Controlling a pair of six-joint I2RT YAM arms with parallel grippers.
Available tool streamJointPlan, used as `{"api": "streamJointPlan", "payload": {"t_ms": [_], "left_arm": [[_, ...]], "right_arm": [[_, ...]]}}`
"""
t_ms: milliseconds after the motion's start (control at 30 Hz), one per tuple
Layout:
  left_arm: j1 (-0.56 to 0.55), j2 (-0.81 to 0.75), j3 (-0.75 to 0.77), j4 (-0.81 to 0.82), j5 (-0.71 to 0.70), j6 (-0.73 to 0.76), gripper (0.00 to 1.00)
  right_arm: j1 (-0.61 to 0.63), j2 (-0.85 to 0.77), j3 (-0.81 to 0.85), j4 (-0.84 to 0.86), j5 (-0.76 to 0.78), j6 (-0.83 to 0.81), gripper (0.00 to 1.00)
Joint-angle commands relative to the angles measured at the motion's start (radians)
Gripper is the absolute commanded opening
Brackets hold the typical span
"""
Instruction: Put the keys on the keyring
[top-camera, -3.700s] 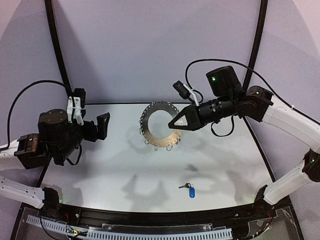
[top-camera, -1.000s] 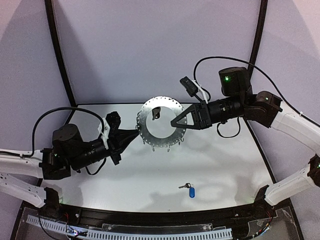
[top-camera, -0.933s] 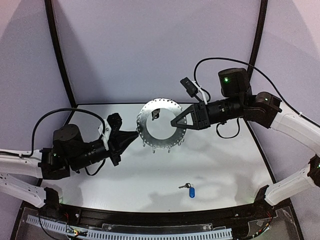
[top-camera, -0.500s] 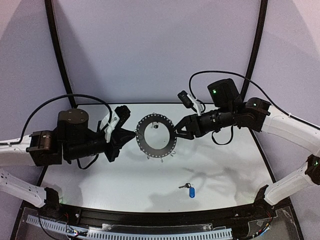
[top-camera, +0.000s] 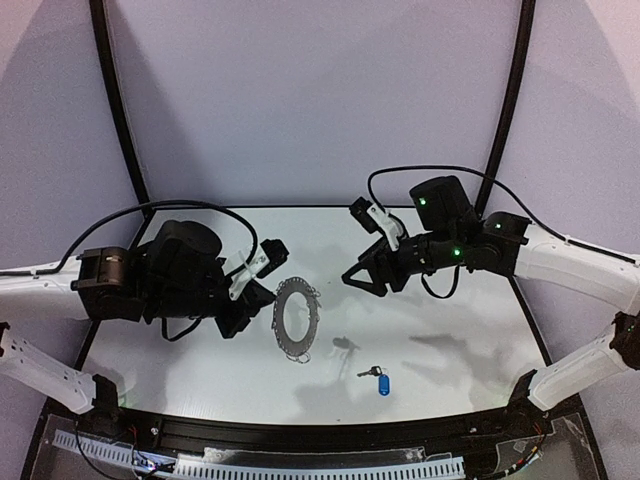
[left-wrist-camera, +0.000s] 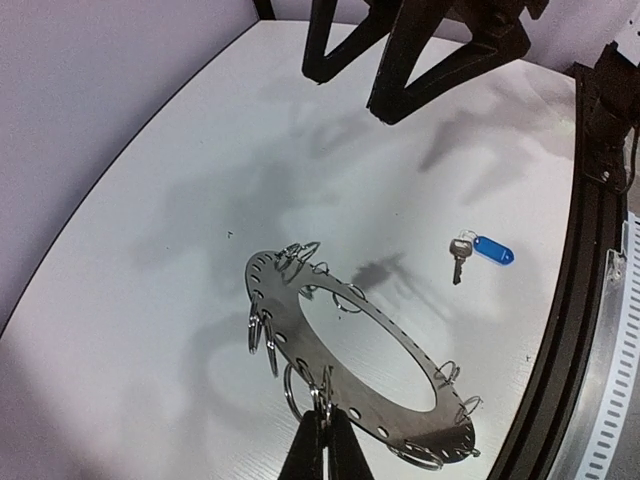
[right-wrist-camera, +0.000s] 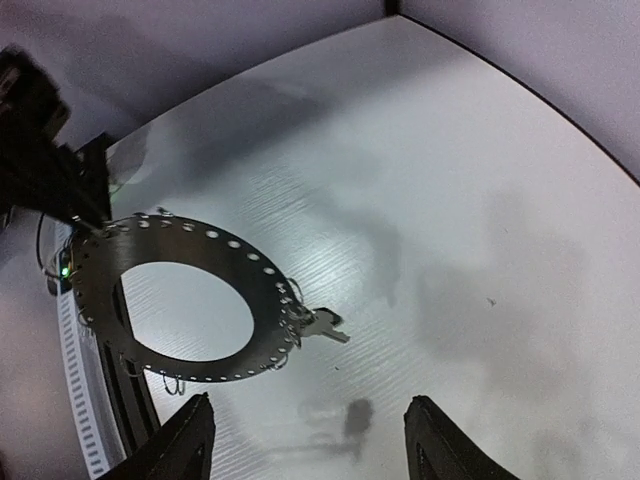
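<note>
The keyring (top-camera: 281, 318), a big flat metal annulus with wire loops, hangs edge-on above the table's middle. My left gripper (top-camera: 272, 297) is shut on its rim; in the left wrist view the fingertips (left-wrist-camera: 325, 418) pinch the keyring (left-wrist-camera: 284, 329) at a loop. A small dark key (right-wrist-camera: 324, 326) dangles from the keyring's rim (right-wrist-camera: 256, 276). My right gripper (top-camera: 362, 283) stands open just right of the ring, holding nothing, and the right wrist view shows its jaws wide apart (right-wrist-camera: 310, 425). The silver key with the blue tag (top-camera: 378, 379) lies on the table near the front (left-wrist-camera: 480, 250).
A black rail (top-camera: 300, 435) and a white cable tray run along the near edge of the white table (top-camera: 450, 330). Curved black posts (top-camera: 115, 110) rise at the back corners. My right gripper's fingers (left-wrist-camera: 400, 70) show at the top of the left wrist view.
My right gripper has opened, let go of the keyring and moved slightly toward the front. My left gripper has carried the ring down and turned it edge-on.
</note>
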Motion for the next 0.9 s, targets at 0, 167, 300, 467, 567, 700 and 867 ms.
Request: {"api": "streamJointPlan", "payload": {"t_ms": [0,167,300,467,567,700,867], "left_arm": [[-0.006,0.007,0.060,0.001,0.023,0.034,0.01],[-0.006,-0.008,0.057,0.046,0.053,0.033,0.01],[-0.006,-0.019,0.054,0.058,0.085,0.031,0.01],[-0.006,-0.018,0.057,0.062,0.098,0.020,0.01],[-0.006,-0.019,0.058,0.071,0.112,0.016,0.01],[-0.006,-0.017,0.058,0.068,0.118,0.014,0.01],[-0.006,-0.008,0.059,0.069,0.128,0.014,0.01]], "right_arm": [[0.034,-0.004,-0.055,0.283,-0.329,-0.210,0.62],[0.096,0.028,-0.080,0.437,-0.408,-0.333,0.51],[0.119,0.078,-0.048,0.468,-0.411,-0.357,0.46],[0.137,0.136,-0.009,0.467,-0.425,-0.379,0.37],[0.140,0.154,-0.008,0.486,-0.413,-0.369,0.33],[0.147,0.163,-0.005,0.493,-0.401,-0.368,0.30],[0.154,0.185,0.008,0.481,-0.389,-0.370,0.23]]}}
